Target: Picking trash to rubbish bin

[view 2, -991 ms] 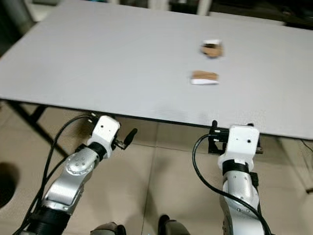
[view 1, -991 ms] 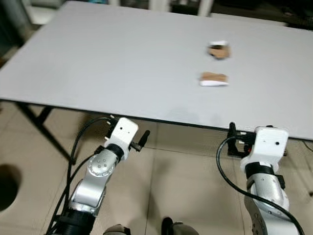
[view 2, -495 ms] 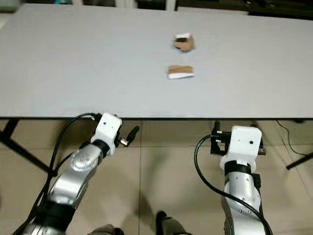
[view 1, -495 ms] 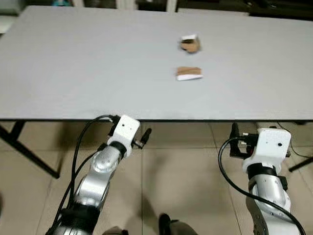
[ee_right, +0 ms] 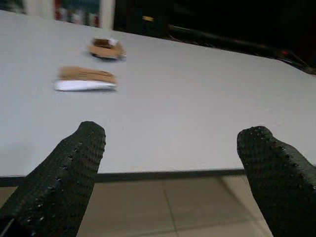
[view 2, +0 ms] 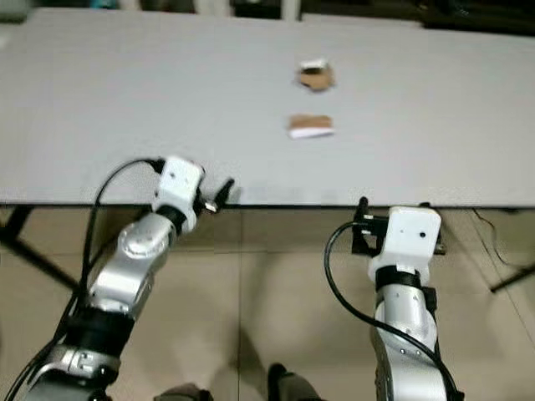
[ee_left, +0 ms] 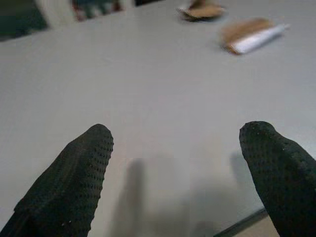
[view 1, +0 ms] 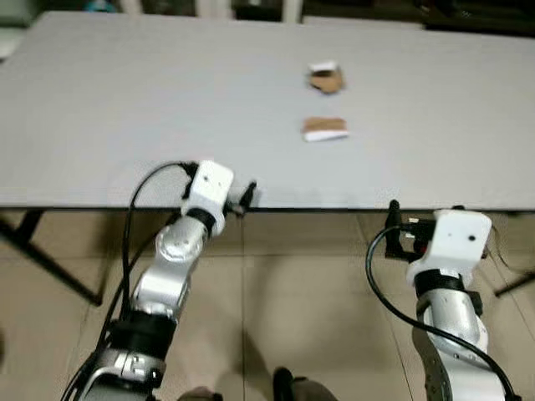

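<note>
Two bits of trash lie on the grey table (view 1: 125,100), right of its middle. The nearer one (view 1: 324,129) is a flat brown and white wrapper. The farther one (view 1: 325,78) is crumpled, brown with a white scrap. My left gripper (ee_left: 177,143) is open, its fingertips just over the table's front edge, and the wrapper (ee_left: 249,37) lies well ahead of it. My right gripper (ee_right: 173,143) is also open and holds nothing. It sits above the height of the table top, just in front of its edge, to the right, with both pieces (ee_right: 85,79) ahead on its left.
The table's front edge (view 1: 334,209) runs across just ahead of both wrists. A black table leg (view 1: 50,263) slants down at the left. Tiled floor (view 1: 292,309) lies beneath, and dark furniture (view 1: 468,12) stands behind the table's far edge.
The view swung round to face the table squarely. Since then my left arm has risen, bringing its gripper up to the table's front edge. The right wrist has risen slightly.
</note>
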Motion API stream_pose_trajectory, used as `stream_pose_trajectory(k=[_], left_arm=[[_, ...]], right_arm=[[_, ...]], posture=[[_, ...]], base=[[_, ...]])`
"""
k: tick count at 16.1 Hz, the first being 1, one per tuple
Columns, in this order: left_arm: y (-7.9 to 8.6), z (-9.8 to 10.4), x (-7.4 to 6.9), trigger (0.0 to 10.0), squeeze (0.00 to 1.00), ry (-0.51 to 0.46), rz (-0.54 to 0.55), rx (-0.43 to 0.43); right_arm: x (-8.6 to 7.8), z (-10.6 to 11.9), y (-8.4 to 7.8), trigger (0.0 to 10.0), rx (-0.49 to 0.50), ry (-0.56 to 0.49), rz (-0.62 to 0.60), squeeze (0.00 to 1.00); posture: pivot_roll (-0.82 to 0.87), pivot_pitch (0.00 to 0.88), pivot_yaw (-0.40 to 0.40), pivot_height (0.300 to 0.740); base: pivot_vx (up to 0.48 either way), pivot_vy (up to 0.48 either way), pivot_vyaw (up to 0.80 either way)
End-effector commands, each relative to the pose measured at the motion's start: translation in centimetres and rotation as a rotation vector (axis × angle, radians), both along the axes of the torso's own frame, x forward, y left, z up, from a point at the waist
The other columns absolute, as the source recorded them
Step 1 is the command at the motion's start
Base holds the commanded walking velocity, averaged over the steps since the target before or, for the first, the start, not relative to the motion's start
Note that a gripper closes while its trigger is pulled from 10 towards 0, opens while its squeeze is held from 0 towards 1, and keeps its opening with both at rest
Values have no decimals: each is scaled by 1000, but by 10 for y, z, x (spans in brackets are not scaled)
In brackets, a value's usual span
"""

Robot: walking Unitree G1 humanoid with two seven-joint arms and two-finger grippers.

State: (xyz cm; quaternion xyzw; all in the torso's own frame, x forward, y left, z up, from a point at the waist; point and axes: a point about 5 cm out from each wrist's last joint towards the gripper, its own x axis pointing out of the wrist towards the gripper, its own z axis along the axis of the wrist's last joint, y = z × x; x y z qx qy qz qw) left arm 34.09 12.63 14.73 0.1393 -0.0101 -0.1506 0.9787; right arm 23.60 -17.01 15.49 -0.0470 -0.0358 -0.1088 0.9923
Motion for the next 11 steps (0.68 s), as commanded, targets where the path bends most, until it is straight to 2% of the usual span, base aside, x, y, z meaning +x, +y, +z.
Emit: stream_pose_trajectory(k=[1,2,4,11], left_arm=[[1,-5,-2,10000,0,14,5,-8],[1,-5,-3,10000,0,13,1,-7],[0,-3,-1,10000,0,3,-10,-21],[-1,0,1,10000,0,-3,-28,-30]], right_arm=[[0,-1,-2,10000,8,-1,-2,0],[0,-1,-1,10000,9,-1,0,0],[-1,-2,1,10000,19,-5,7,0],[-1,0,3,10000,26,-16,9,0]], posture=[[175,128,-36,740],[175,127,-35,740],[176,129,-31,740],[172,128,-24,740]], base=[[0,0,0],[0,0,0],[334,0,0],[471,0,0]])
